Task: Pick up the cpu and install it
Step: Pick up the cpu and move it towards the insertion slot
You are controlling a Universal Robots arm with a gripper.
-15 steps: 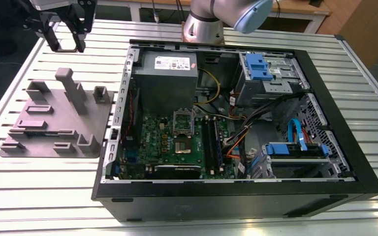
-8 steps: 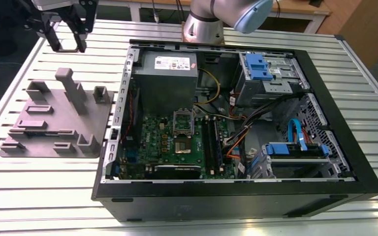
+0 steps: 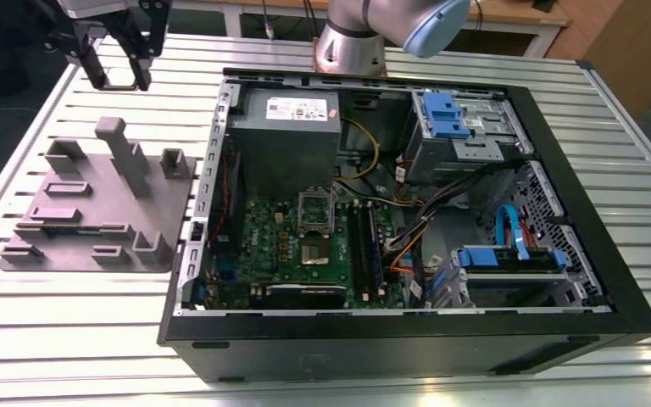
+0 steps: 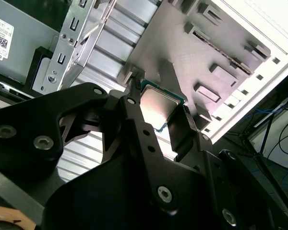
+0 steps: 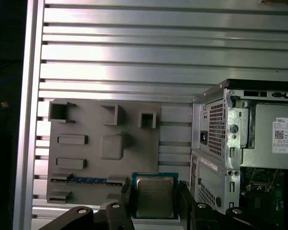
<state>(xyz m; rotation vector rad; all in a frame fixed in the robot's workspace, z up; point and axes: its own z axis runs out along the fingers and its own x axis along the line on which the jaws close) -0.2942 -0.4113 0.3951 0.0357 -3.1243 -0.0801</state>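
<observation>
The cpu (image 5: 155, 195), a small flat square chip with a silvery top and blue-green rim, sits clamped between my gripper's (image 5: 155, 203) two black fingers (image 5: 126, 200). The second wrist view shows the same cpu (image 4: 159, 101) held in the gripper (image 4: 159, 115). In the exterior view my gripper (image 3: 119, 75) hangs high above the slatted table, beyond the grey fixture block (image 3: 99, 203) and to the exterior view's left of the open computer case (image 3: 405, 212). Inside the case lies the green motherboard (image 3: 303, 246) with its silver socket frame (image 3: 316, 216).
The grey fixture block (image 5: 105, 143) has raised posts and slots; a blue memory stick (image 5: 86, 180) lies in one. The grey power supply (image 3: 286, 127), cables and blue drive bays (image 3: 450, 114) crowd the case. The arm's base (image 3: 354, 42) stands behind it.
</observation>
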